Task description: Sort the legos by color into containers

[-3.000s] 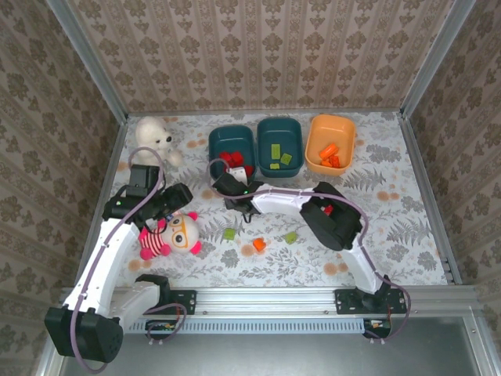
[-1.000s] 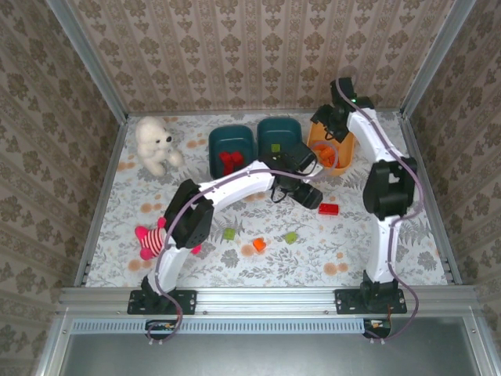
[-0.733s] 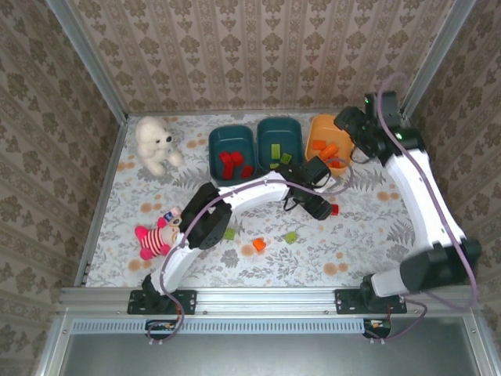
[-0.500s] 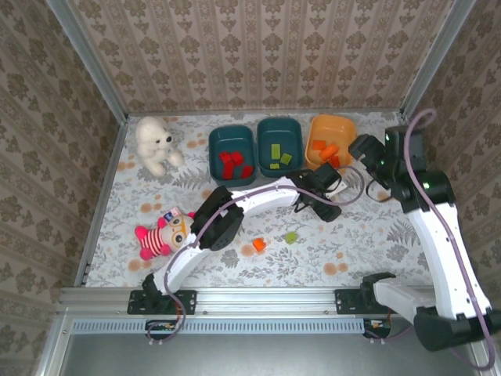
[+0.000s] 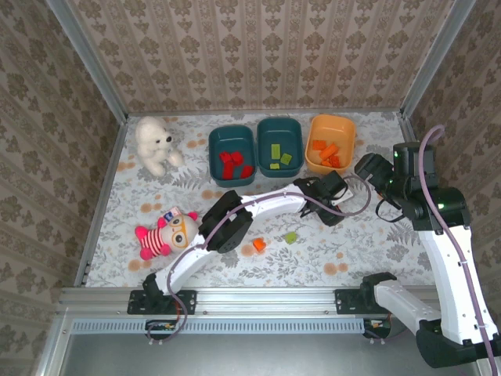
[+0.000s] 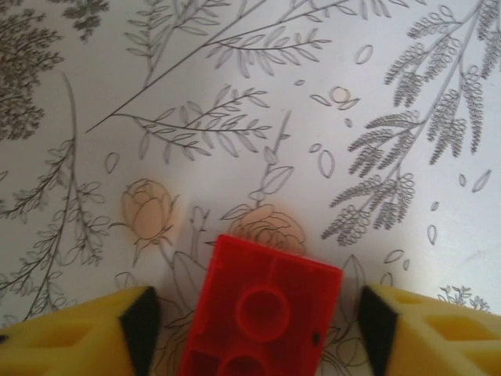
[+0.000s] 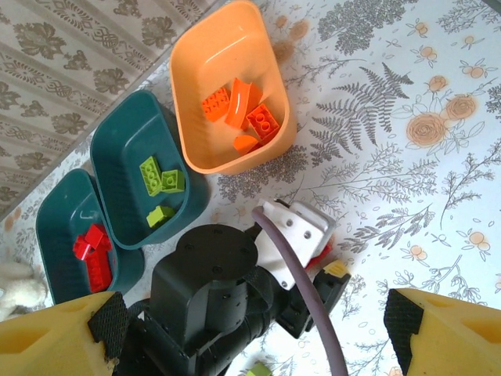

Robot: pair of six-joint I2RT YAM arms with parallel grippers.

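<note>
Red brick (image 6: 262, 313) lies flat on the flowered table (image 6: 235, 117) between the yellow fingers (image 6: 78, 337) of the left gripper (image 6: 256, 327). The jaws are spread, with a gap on either side of the brick, so they grip nothing. The right gripper (image 7: 254, 317) hangs with its jaws wide apart and empty, near the orange tub (image 7: 211, 55) that holds orange bricks (image 7: 235, 106).

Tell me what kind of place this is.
Probably a robot test cell: wallpapered panels in metal framing, left arm and right arm bolted to a rail, toys on a floral table.
</note>
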